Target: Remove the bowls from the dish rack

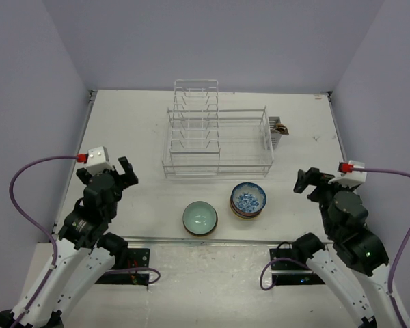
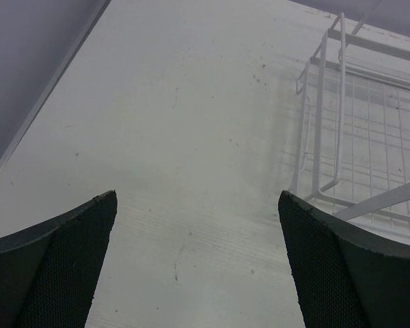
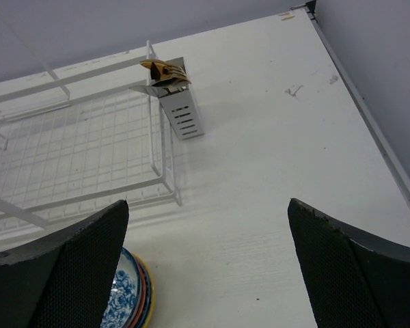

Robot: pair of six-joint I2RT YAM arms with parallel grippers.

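While the left pincer and right pincer both gaped empty, a low right sweep might have toppled the stacked blue-floral ceramic bowls

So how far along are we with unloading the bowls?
Done: the dish rack holds no bowls; a blue-white-topped stack and a green bowl sit on the table before it. In hand: nothing; left gripper and right gripper are open, empty. Left: no bowl visibly remains.
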